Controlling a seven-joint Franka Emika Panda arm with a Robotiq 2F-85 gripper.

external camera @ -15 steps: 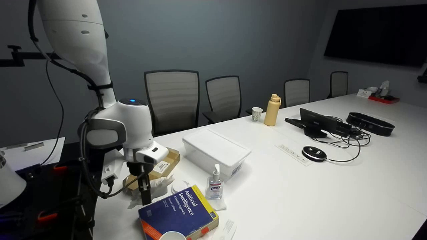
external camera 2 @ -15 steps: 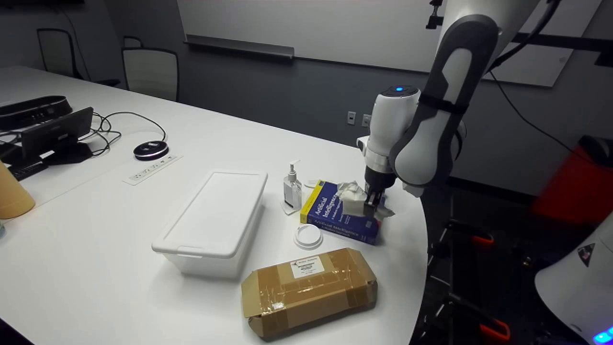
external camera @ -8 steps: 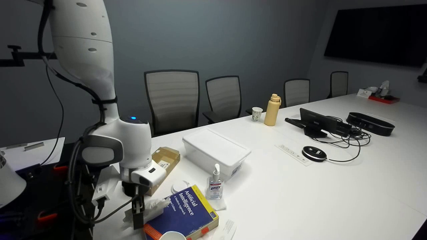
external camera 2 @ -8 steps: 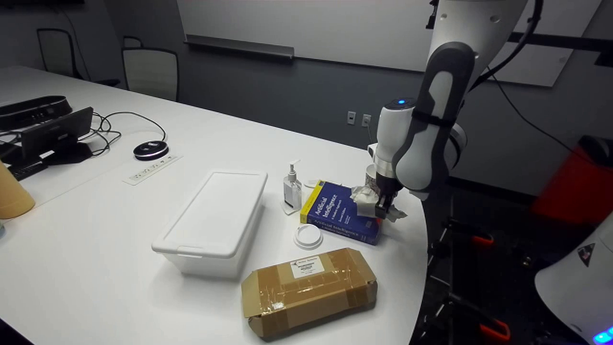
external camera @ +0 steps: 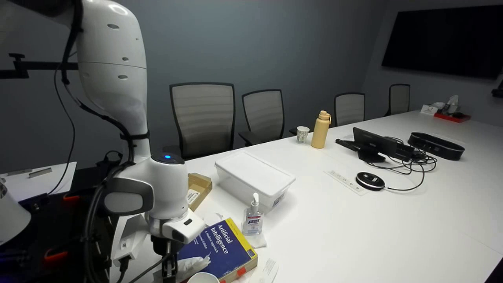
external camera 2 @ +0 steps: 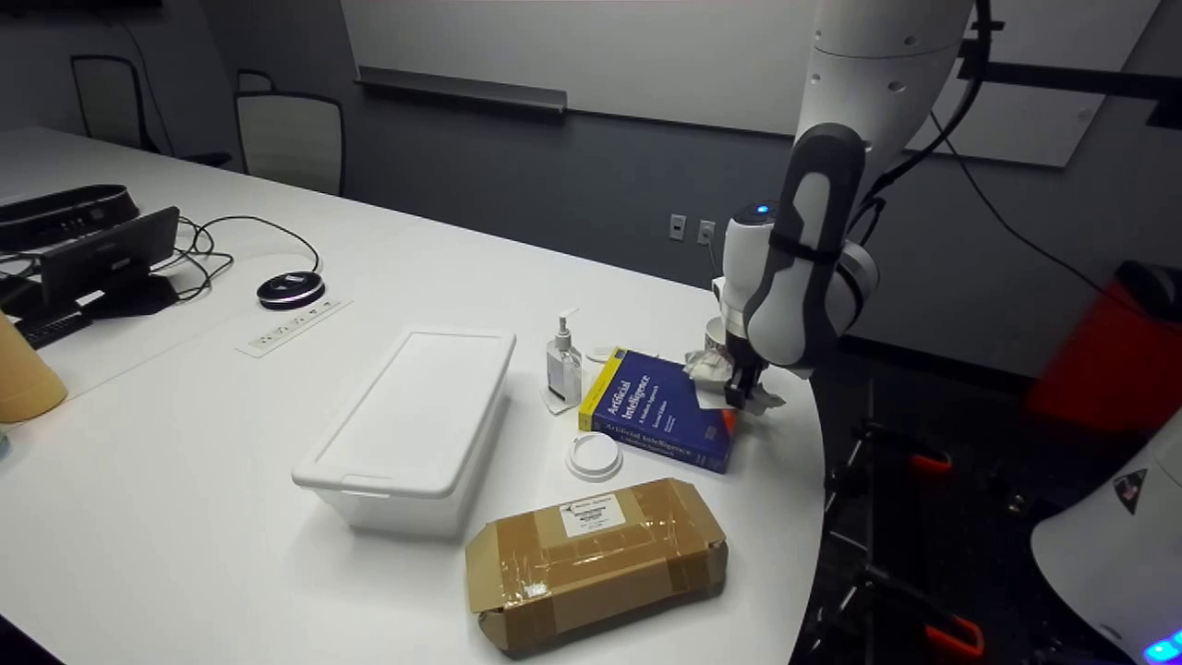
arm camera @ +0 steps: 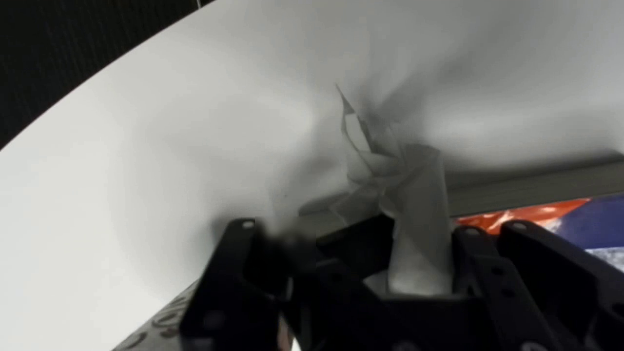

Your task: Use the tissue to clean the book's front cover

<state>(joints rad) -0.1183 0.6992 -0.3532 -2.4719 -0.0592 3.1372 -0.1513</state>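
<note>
The dark blue book lies flat on the table, cover up, in both exterior views [external camera: 224, 248] [external camera 2: 657, 404]. It has a yellow strip at one end and an orange corner at the other. My gripper [external camera 2: 741, 392] is at the orange-corner end, low over the book's edge. Its fingers are closed on the white crumpled tissue [external camera 2: 709, 371], which also shows in an exterior view [external camera: 192, 267]. In the wrist view the tissue [arm camera: 420, 234] hangs between the fingers over the book's page edge [arm camera: 536, 187]. Whether it presses on the cover, I cannot tell.
A paper cup [external camera: 203, 278] stands close beside the gripper and book. A sanitizer bottle [external camera 2: 563, 368] and a white lid [external camera 2: 594, 458] are near the book. A lidded plastic box [external camera 2: 411, 406] and a cardboard box [external camera 2: 600, 563] stand farther off. The table edge [arm camera: 97, 73] curves nearby.
The gripper and tissue have moved from the book's spine side across the end of the cover toward the orange corner and cup. The book has not moved.
</note>
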